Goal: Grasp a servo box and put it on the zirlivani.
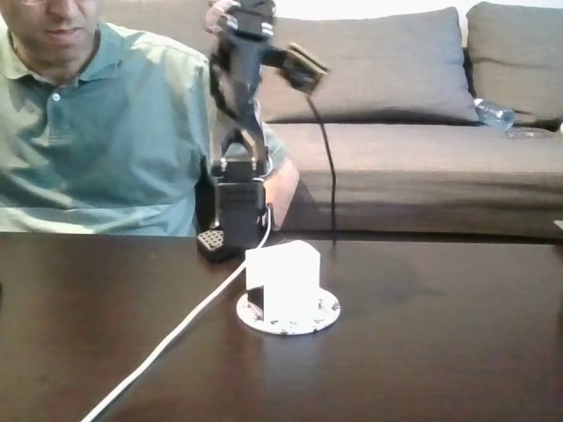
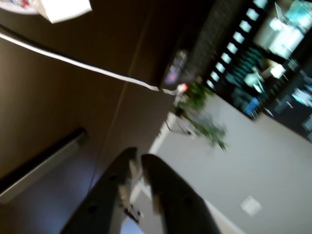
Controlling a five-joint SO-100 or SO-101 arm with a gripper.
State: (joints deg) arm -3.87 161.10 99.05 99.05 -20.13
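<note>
The servo box (image 1: 283,278), small and white, stands on the zirlivani (image 1: 310,320), a flat round white disc with dark speckles, at the middle of the dark table. In the wrist view the box (image 2: 63,9) and a sliver of the disc (image 2: 13,5) sit at the top left, far from the fingers. The arm is folded up high behind them, and my gripper (image 1: 303,69) hangs well above the box. From the bottom edge of the wrist view my gripper (image 2: 139,156) reaches in, shut, with nothing between its dark fingers (image 2: 170,190).
A white cable (image 1: 176,336) runs across the dark table (image 1: 440,352) from the arm's base (image 1: 230,237) to the front left. A person in a green shirt (image 1: 97,132) sits behind the table at the left. A grey sofa (image 1: 413,158) stands behind.
</note>
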